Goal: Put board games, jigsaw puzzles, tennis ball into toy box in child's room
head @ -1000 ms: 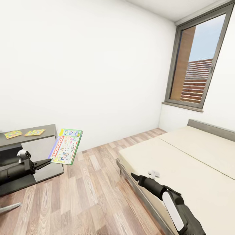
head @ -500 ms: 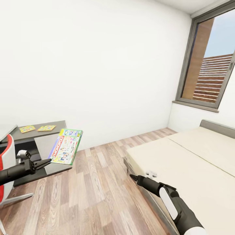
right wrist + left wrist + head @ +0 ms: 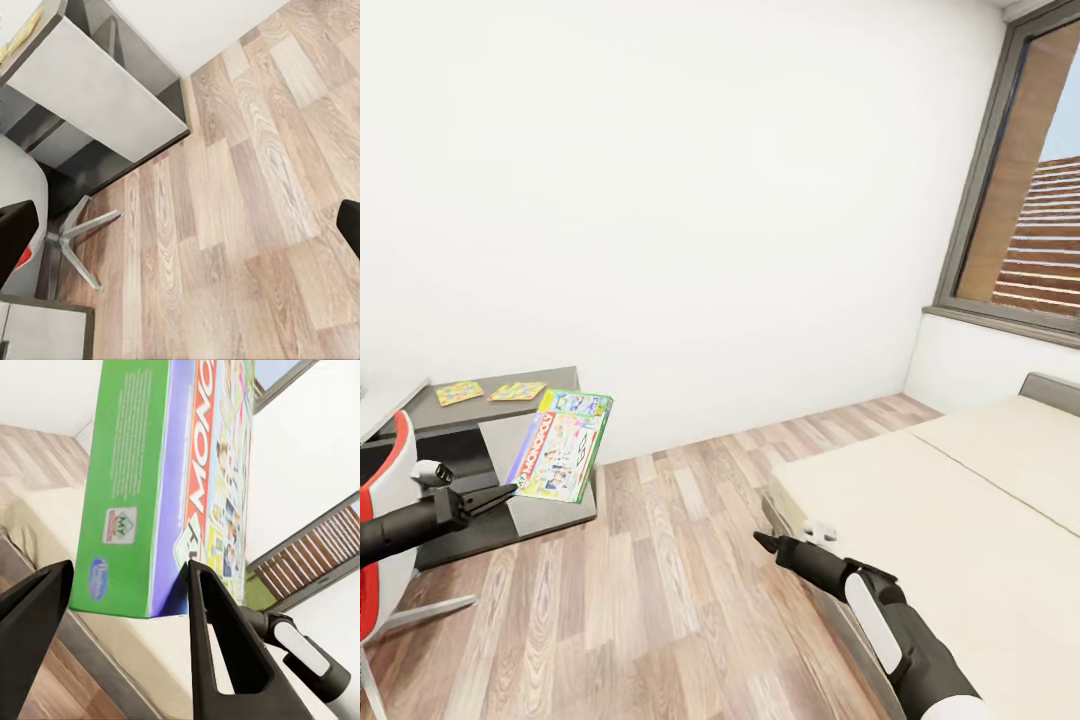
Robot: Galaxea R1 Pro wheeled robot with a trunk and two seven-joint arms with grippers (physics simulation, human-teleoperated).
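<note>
Pinching a green-edged board game (image 3: 561,445) at its near lower corner, the left hand (image 3: 500,494) holds the thin box tilted in the air at the left of the scene, above the wood floor and in front of the dark desk. In the left wrist view the box (image 3: 176,484) sits between the two black fingers (image 3: 225,649), which press on its faces. Its cover carries large red-and-white letters reading "MONO", cut off at the frame edge, over a busy cartoon print with a purple band. The glossy green side panel has lines of small white text too fine to read, a small logo with "MY" in it, and a blue round mark below.

Behind it, on the grey top of the desk (image 3: 555,378), lie two flat jigsaw puzzles (image 3: 488,392) side by side, patterned in yellow, orange and green pieces. A red and white chair (image 3: 388,500) with a metal star base stands at the near left.

The right hand (image 3: 760,541) hovers low over the plank floor (image 3: 660,590), just beside the bed's corner; in the right wrist view its black fingertips (image 3: 16,234) sit far apart at either edge, spread and holding nothing. The bed (image 3: 950,520) at the right has a smooth beige mattress and a grey frame. A dark-framed window (image 3: 1020,180) shows brown slats outside.
</note>
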